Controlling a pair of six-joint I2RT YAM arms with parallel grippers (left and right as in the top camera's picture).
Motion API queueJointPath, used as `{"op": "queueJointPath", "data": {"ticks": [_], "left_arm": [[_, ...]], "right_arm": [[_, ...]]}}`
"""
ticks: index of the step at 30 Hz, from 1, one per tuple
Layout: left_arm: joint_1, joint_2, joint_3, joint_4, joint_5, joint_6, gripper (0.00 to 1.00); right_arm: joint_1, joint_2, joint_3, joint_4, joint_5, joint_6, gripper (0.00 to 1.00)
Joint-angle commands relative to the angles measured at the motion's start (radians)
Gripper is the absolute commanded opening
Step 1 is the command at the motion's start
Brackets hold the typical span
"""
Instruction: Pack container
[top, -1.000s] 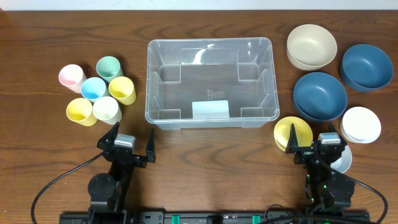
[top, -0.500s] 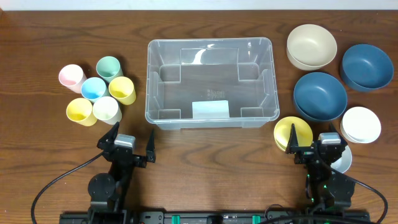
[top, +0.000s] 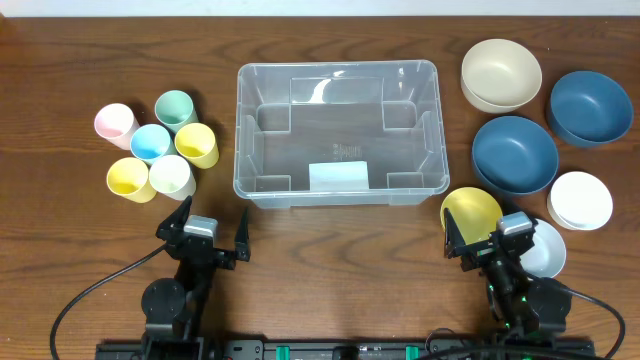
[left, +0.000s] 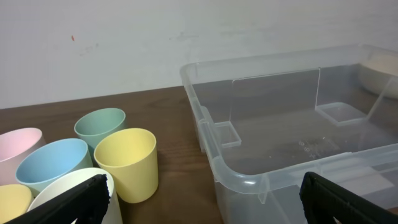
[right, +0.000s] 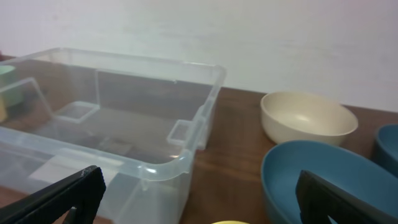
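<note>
Occupying the middle of the tabletop toward its far edge, the clear plastic container (top: 336, 67) stands upright, with a white label (top: 337, 176) at its near wall. The left gripper (top: 212, 226), near the front edge, is spread wide and grasps nothing. The right gripper (top: 489, 240), toward the front-right corner just beside a yellow bowl (top: 470, 207), is likewise spread and grasps nothing.
</note>
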Motion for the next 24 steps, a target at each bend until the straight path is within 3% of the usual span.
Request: {"op": "queueJointPath", "data": {"ticks": [1,11,24], "left_arm": [[-0.002,-0.006,-0.018,-0.034,0.014,0.018,0.98],[-0.002,-0.006,-0.018,-0.034,0.014,0.018,0.98],[-0.002,-0.006,-0.018,-0.034,0.014,0.018,0.98]], "right_arm": [[-0.007,0.046,0.081,-0.011,-0.045,0.028,0.99],[-0.007,0.397,0.417,-0.132,-0.049,0.028,0.99],[-0.007,0.968,1.135,-0.708,-0.061,-0.029,0.99]]}}
